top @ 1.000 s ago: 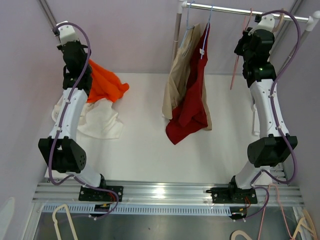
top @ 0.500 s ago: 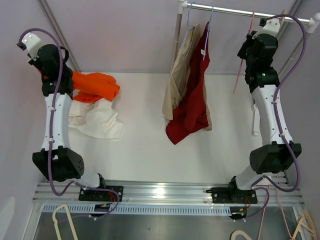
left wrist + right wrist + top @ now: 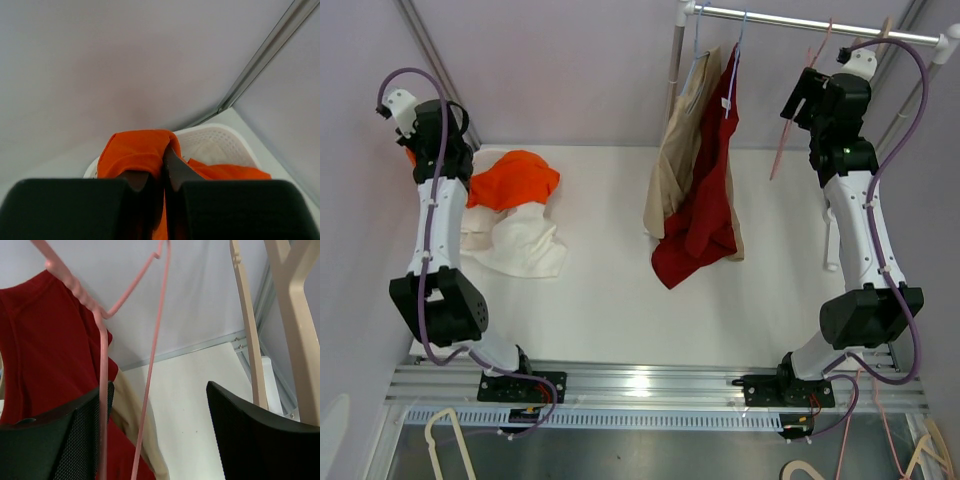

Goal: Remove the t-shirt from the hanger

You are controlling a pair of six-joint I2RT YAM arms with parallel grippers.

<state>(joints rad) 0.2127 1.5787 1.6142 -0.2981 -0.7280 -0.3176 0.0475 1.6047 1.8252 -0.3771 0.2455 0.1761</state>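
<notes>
Our right gripper (image 3: 157,410) now spreads its jaws, releasing the pink hanger (image 3: 75,288); our left gripper (image 3: 162,172) pinches the freed orange t-shirt (image 3: 132,152), far left.

White arms (image 3: 432,225), black joints (image 3: 455,310), purple cables (image 3: 412,71).

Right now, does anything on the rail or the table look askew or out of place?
The bare pink hanger hangs tilted on the rail. The red t-shirt droops lopsided and bunched. The orange garment lies crumpled far left.
</notes>
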